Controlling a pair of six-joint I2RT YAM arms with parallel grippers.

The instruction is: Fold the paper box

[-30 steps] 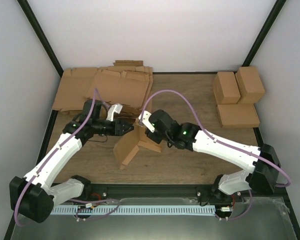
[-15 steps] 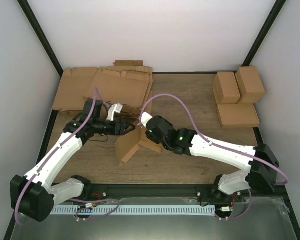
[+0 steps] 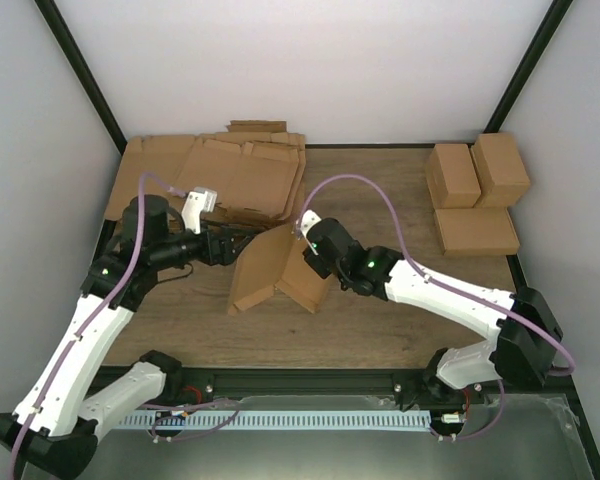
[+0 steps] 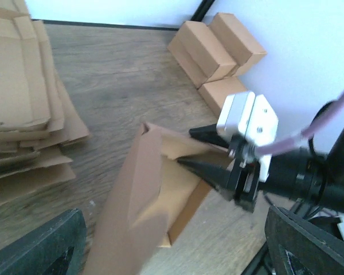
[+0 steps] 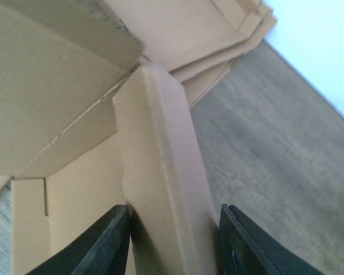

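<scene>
Top cam: paper box [image 3: 272, 272] sits half-folded mid-desk [image 3: 400, 190], betw. the two arms, its walls standing up in a rough V. Flat cardboard pile [image 3: 220, 178] is back left and three folded boxes [image 3: 475, 190] are back right, only the latter well apart from it. From up there I can't read the grips properly.

L wrist cam does better. The right claw [image 4: 186, 148] comes in from the far side, one black finger outside a box wall and the other inside the hollow. R wrist cam is closer again: a creased strip of the box runs up betw. its two fingers [image 5: 112, 243], both pressed on it. So the right claw is clamped narrow on the paper box.

Left claw [image 3: 234, 244] is spread wide, its fingers sitting at the far bottom corners of its own cam w/ nothing pinched. It's just beside the box's left wall. Touching or not, can't tell, as the near wall is blurred there.

In the box's hollow is the right claw's inner finger. The folded boxes are closed up, contents hidden.
</scene>
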